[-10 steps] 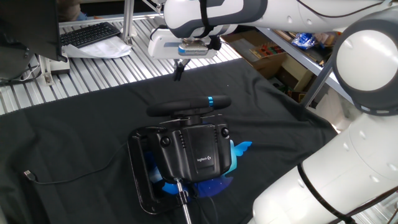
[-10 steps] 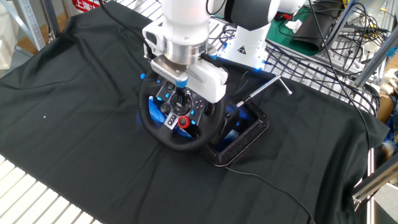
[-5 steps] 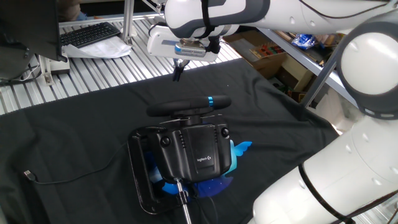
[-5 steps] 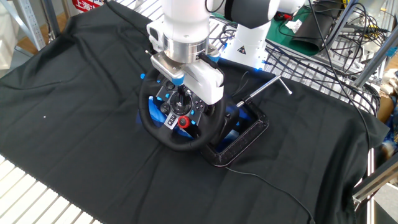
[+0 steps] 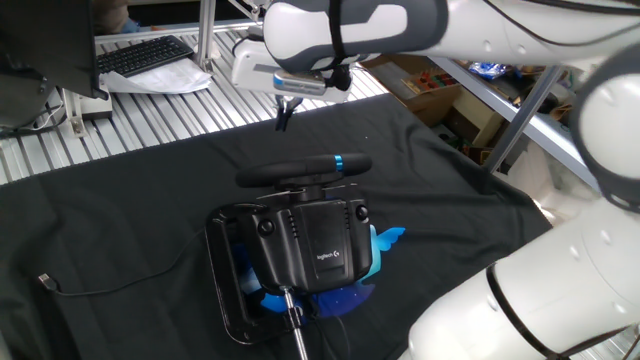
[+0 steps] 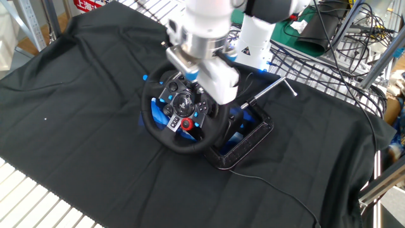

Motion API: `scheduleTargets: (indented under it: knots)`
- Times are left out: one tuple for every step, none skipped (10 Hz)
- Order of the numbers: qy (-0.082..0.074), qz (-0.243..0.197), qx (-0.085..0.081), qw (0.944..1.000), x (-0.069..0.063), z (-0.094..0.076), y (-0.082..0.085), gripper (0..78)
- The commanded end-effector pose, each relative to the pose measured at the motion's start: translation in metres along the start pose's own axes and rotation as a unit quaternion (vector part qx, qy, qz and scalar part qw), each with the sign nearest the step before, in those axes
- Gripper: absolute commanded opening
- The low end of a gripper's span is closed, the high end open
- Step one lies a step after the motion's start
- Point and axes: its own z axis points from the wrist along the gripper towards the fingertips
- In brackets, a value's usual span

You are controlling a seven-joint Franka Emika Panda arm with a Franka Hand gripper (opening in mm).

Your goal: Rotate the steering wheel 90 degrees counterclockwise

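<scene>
The steering wheel (image 5: 300, 171) stands edge-on as a thin dark bar in one fixed view, its small blue band (image 5: 338, 162) toward the right end. The other fixed view faces the round rim (image 6: 183, 143), with a red button on the hub. My gripper (image 5: 285, 114) hangs above and beyond the wheel, clear of the rim, its dark fingers pressed together and holding nothing. Seen from the other side, my gripper (image 6: 193, 85) hovers over the wheel's upper part.
Behind the wheel sit its black housing (image 5: 320, 245) with a white logo and a flat black frame (image 5: 222, 290). A thin cable (image 5: 110, 285) lies on the black cloth. There is a keyboard (image 5: 145, 55) at the back and a metal rod (image 6: 269, 88) by the robot base (image 6: 256, 38).
My gripper has shifted only slightly above the wheel. The steering wheel has not turned.
</scene>
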Motion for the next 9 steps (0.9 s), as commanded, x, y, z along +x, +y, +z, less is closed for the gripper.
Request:
scheduleTargets:
  knots:
    - [-0.012,0.039,0.010,0.9991,0.017,-0.015,0.006,0.0]
    - [-0.016,0.059,0.014,0.9980,0.022,-0.021,0.010,0.0]
    - [-0.021,0.074,0.023,0.9967,0.025,-0.023,0.011,0.0]
    - [-0.025,0.082,0.029,0.9959,0.025,-0.024,0.012,0.0]
    - [-0.031,0.107,0.037,0.9931,0.027,-0.024,0.014,0.0]
    - [-0.036,0.124,0.042,0.9907,0.031,-0.023,0.017,0.0]
    - [-0.040,0.148,0.045,0.9871,0.034,-0.020,0.020,0.0]
    - [-0.044,0.174,0.046,0.9827,0.040,-0.015,0.024,0.0]
    - [-0.045,0.194,0.045,0.9790,0.044,-0.012,0.027,0.0]
